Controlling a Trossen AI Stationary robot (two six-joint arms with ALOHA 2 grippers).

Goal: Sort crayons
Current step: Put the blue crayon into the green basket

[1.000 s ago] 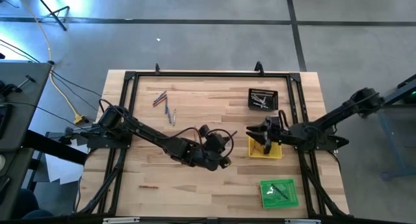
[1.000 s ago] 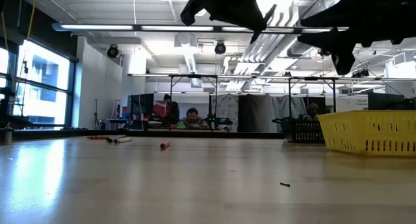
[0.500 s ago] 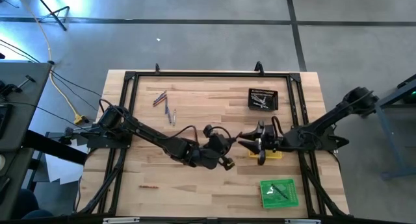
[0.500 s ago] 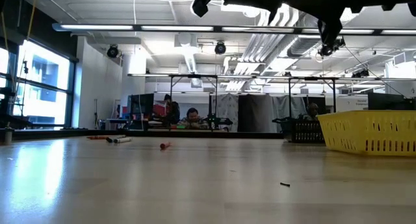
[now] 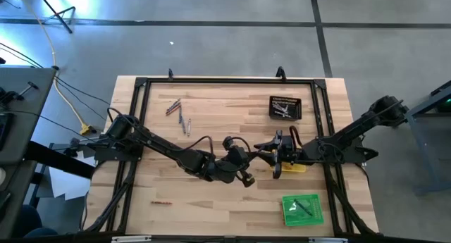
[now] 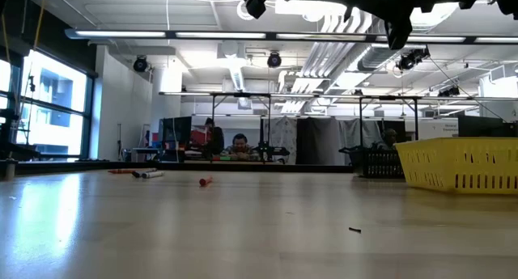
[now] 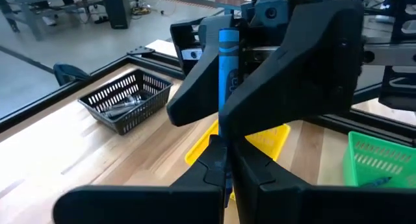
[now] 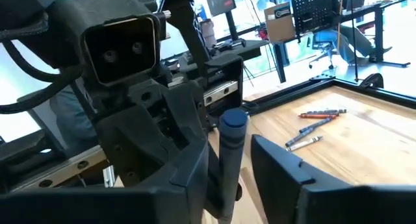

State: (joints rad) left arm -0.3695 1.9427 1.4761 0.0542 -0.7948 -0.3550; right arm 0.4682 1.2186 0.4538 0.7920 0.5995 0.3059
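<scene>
I had the table [image 5: 211, 109] partly sorted: black tray [image 5: 285, 107], green tray [image 5: 303, 209] held crayons; loose crayons [image 5: 178, 115] lay at ten o'clock. Above centre, my left gripper [image 7: 227, 162] stayed clamped on a blue crayon [image 7: 227, 62]; right gripper [image 8: 227, 165] stood spread around it, not gripping.

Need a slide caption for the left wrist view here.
Left gripper holds a blue crayon upright between the right gripper's open fingers, above the yellow tray.

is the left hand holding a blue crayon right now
Yes, in the left wrist view the left hand is shut on the lower end of a blue crayon standing upright between its fingers.
</scene>
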